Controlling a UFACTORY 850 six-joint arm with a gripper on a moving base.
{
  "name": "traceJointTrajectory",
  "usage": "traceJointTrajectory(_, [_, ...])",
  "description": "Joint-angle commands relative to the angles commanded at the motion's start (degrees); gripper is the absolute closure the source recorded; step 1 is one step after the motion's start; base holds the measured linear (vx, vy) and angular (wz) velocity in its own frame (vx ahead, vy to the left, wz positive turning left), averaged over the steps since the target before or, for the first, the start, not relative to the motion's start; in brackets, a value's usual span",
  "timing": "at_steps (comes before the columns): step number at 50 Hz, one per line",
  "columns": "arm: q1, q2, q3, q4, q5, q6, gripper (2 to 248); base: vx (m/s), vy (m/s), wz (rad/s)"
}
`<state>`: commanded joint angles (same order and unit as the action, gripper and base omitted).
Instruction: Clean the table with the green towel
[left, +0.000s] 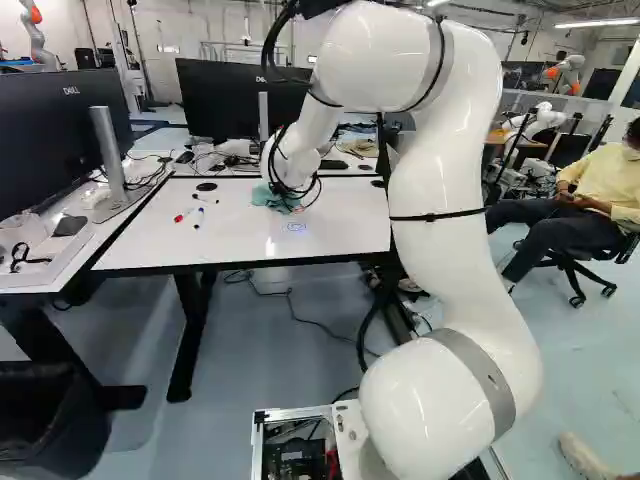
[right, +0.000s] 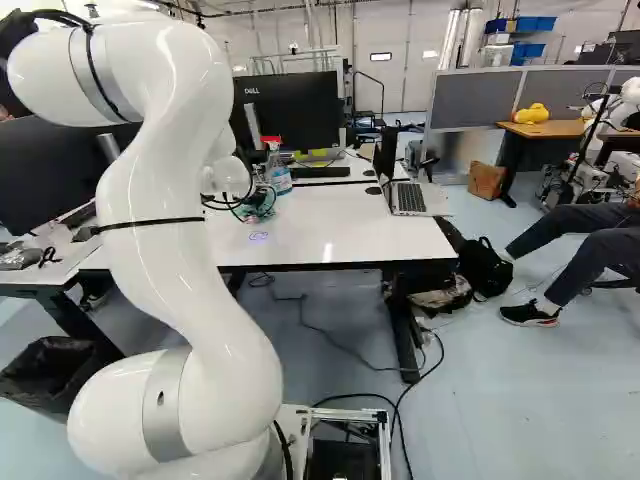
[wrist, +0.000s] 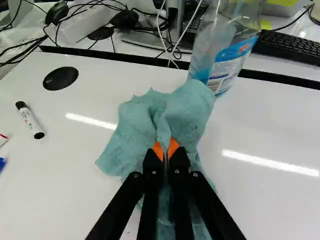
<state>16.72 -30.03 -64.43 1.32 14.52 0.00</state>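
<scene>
White table (left: 140, 240), a monitor (left: 50, 140) to its left. Loose markers (left: 197, 217) on the tabletop. Right of them, gripper (left: 293, 198), fingers clenched on the green towel (wrist: 135, 125), cloth bunched on the table. Bottle (wrist: 222, 60) just beyond; open laptop (right: 409, 197) farther right.

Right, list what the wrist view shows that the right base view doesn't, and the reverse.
Wrist view only: the black-capped marker and the orange pads of the claw, pinching the green towel.
Right base view only: the open laptop, the small blue mark and the black bin.
Both: the towel, the blue-labelled bottle and the white table.
</scene>
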Motion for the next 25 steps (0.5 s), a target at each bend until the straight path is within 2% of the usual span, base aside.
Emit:
traceJointTrajectory(11, [1.54,0.63,0.83,0.00,0.00,0.00,220,0.000,0.000,0.000])
traceJointTrajectory(25, [3.52,-0.63,-0.85,0.00,0.00,0.00,220,0.000,0.000,0.000])
